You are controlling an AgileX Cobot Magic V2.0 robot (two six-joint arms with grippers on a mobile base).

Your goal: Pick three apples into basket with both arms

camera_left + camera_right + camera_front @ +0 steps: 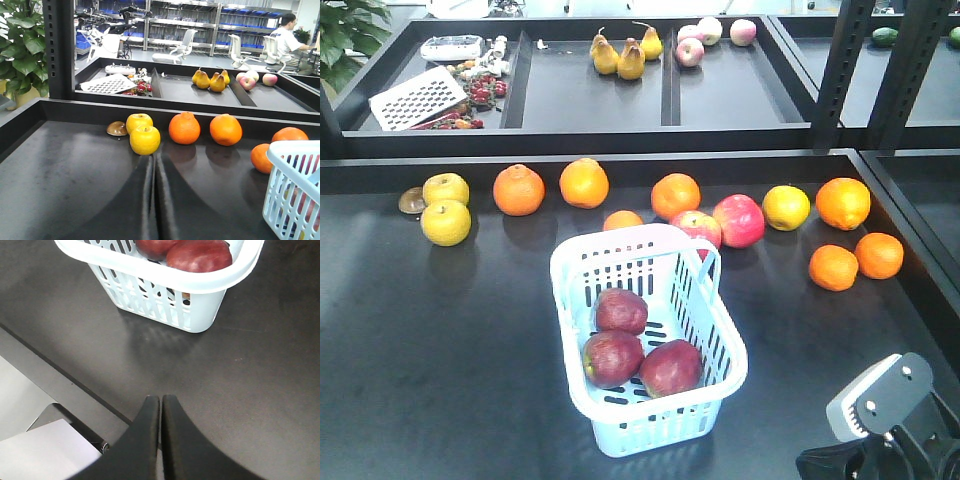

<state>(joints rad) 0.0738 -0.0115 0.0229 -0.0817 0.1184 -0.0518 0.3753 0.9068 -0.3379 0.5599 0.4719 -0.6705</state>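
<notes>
**Three apples in the basket, both claws pressed together and empty**

The left claw (152, 200) shows only in its wrist view: its two black fingers meet with no gap and hold nothing, low over the left part of the dark tabletop (430, 350). Ahead of it, toward the tabletop's back edge, sit two yellow apples (142, 134) and a row of oranges (205, 129); the basket's (295, 195) slotted wall stands well off to the claw's right.

In the front view the basket (715, 330) sits near the middle of the tabletop, closer to the front edge, its long side running diagonally. All three dark maroon apples (638, 348) lie on its floor: one toward the back, two side by side and touching toward the front. Behind it, two pink-red apples (725, 222) rest just beside its far rim.

The right claw (160, 405) is likewise pinched together, fingers touching, gripping nothing. It hangs over the tabletop's front edge, with the basket's near end wall (165, 305) ahead of it and apart; the front maroon apple (199, 256) shows above that rim. In the front view the arm's housing (880, 420) sits at the front right corner.
</notes>
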